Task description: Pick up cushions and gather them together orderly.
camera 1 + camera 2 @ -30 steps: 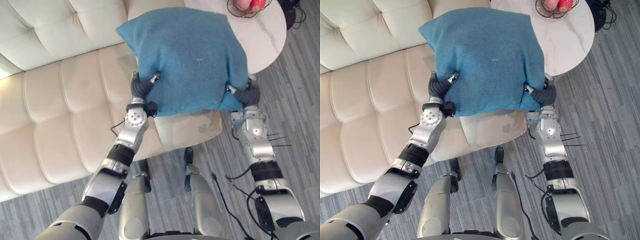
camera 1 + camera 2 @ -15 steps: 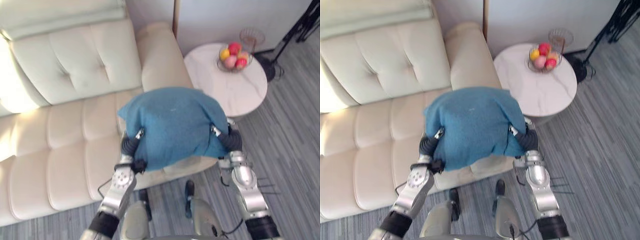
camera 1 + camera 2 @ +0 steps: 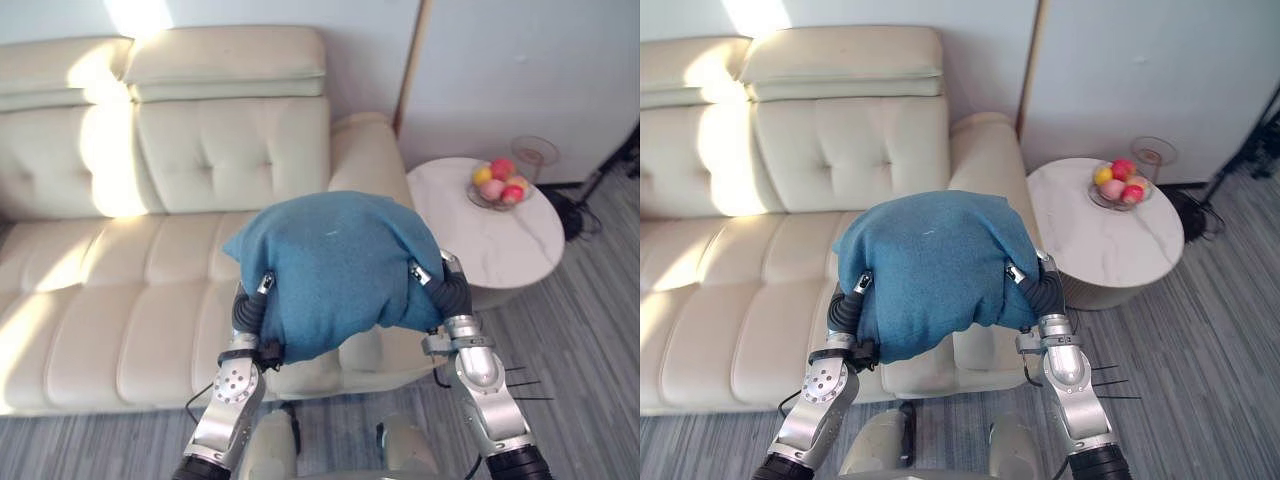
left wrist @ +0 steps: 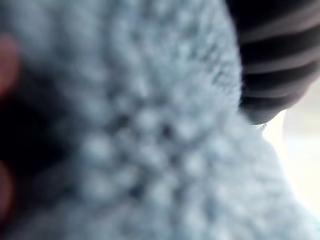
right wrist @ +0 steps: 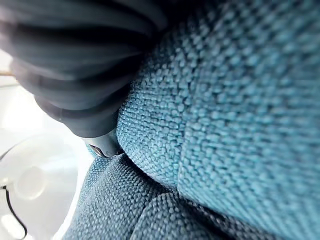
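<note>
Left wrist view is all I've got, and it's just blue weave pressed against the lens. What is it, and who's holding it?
Observer: It's a blue cushion, carried between the left hand and the right hand, one at each lower corner.
Operator: Where is it relative to the furniture?
Observer: It is up in front of the robot, over the end of the cream sofa next to the sofa's arm.
Operator: Anything to the robot's right I should watch?
Observer: Yes, a round white side table stands beside that sofa arm, with a fruit bowl on it.
</note>
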